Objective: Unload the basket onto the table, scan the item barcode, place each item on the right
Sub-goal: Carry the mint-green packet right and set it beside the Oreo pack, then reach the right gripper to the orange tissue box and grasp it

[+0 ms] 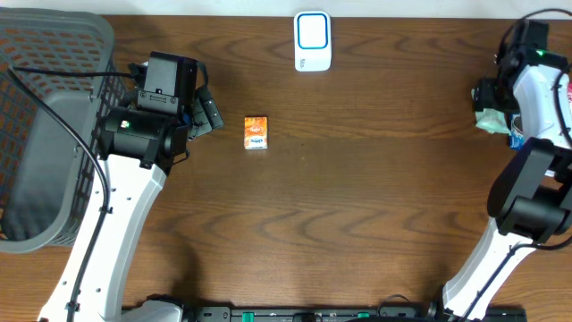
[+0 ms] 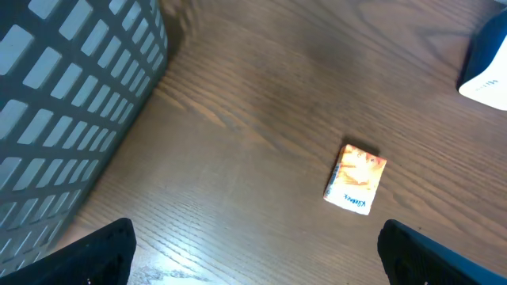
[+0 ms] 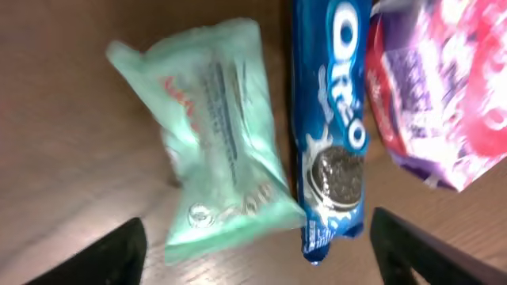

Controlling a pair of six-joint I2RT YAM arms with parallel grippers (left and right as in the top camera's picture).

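A wooden table (image 1: 357, 197) carries a grey mesh basket (image 1: 54, 63) at its left edge. The left gripper (image 2: 253, 237) hangs beside the basket, fingers spread wide, nothing between them. The right gripper (image 3: 257, 226) is likewise released, fingers apart over a mint-green packet (image 3: 214, 142) lying just beside an Oreo pack (image 3: 333, 119) and a pink bag (image 3: 444, 87). A white scanner (image 1: 313, 40) sits at the far edge. The small orange box (image 1: 256, 132) lies flat mid-table, near the left gripper yet apart from it

Small orange box (image 1: 256, 132) near the left tool (image 1: 213, 114)
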